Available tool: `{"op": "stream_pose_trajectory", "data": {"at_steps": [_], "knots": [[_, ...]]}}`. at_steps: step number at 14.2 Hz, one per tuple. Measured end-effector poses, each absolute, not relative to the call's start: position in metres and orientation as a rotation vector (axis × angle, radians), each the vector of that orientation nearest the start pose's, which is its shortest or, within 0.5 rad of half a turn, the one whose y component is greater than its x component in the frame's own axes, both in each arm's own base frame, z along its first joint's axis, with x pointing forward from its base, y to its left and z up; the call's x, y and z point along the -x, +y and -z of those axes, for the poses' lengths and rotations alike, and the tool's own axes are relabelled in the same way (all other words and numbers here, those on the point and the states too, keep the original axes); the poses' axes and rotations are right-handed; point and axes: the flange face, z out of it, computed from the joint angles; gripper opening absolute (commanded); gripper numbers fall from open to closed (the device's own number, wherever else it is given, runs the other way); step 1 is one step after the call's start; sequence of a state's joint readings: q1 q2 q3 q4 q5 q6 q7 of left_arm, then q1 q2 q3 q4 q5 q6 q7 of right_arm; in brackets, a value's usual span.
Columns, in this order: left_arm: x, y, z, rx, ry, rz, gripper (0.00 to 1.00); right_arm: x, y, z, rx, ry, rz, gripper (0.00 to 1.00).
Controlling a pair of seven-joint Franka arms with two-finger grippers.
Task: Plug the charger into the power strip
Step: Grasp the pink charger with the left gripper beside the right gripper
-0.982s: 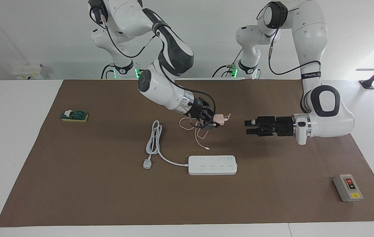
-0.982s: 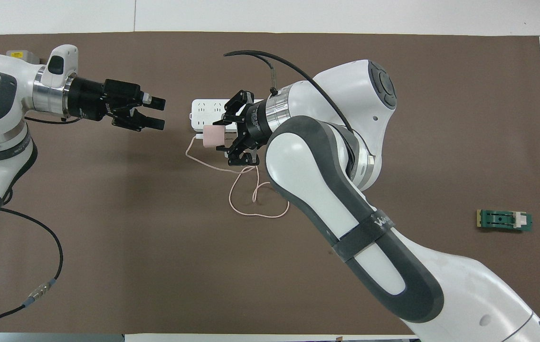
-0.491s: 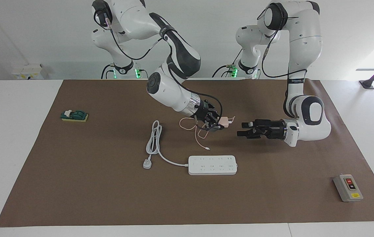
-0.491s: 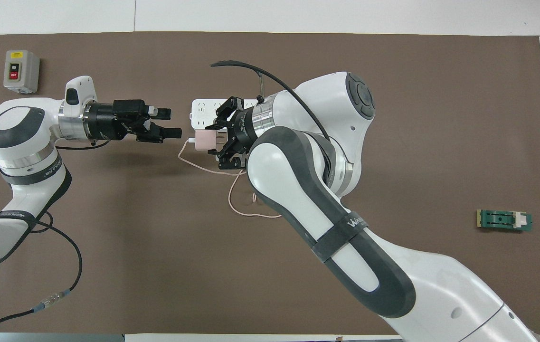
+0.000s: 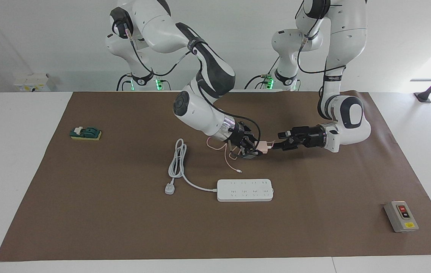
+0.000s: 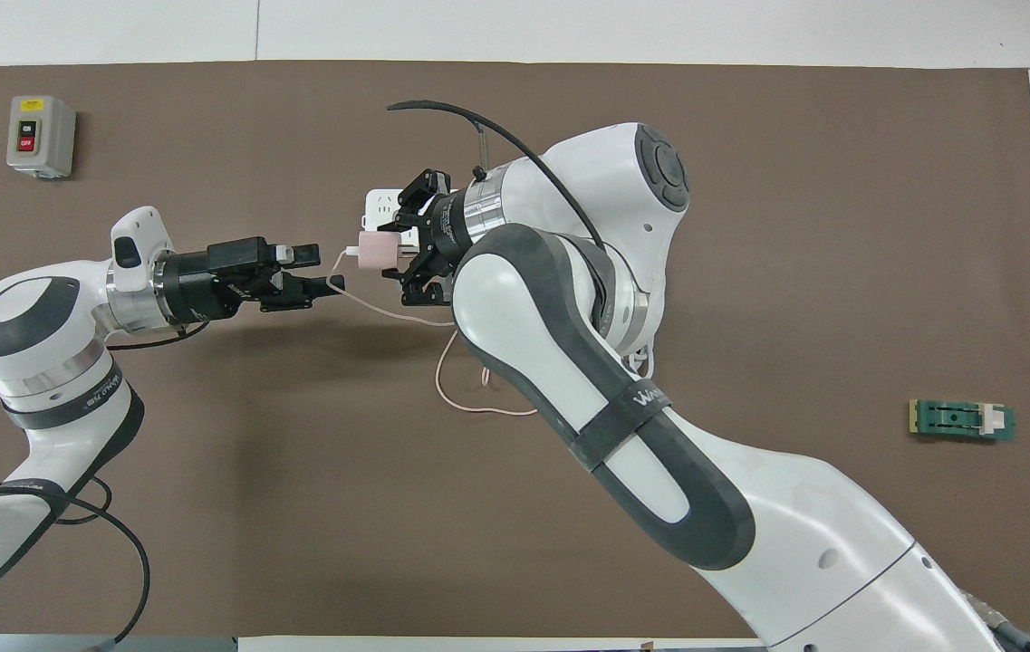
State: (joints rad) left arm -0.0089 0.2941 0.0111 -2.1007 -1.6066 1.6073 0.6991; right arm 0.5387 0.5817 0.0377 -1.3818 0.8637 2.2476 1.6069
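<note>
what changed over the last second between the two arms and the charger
The left hand has moved in toward the right hand, closing the gap until its open fingertips are just short of the charger. The right hand, shut on the charger all along, carried it slightly toward the left arm. The power strip, its plug and the grey switch box stayed put.

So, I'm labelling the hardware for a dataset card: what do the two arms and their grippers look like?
Both arms are glossy white with dark grey panels and round joint caps, and a polished metal ring at each wrist. A dark band with white lettering wraps each forearm. Loose black cables run along the outside. The right gripper and left gripper are black two-finger units; the left wrist also carries a small white block with a dark window.
</note>
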Motion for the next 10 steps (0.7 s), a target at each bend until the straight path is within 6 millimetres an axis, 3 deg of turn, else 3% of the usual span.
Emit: {"op": "stream_pose_trajectory", "data": {"at_steps": [3,10], "knots": [[-0.5521,-0.1076,-0.3143,-1.560,0.143,0.035,1.00,-0.6111,0.4329,-0.4145,1.803,1.680,-0.728,0.00],[-0.5541,-0.1064,-0.3137,-1.561,0.133,0.016,1.00,-0.6127,0.4313,-0.4155,1.800,1.681,-0.724,0.00]]}}
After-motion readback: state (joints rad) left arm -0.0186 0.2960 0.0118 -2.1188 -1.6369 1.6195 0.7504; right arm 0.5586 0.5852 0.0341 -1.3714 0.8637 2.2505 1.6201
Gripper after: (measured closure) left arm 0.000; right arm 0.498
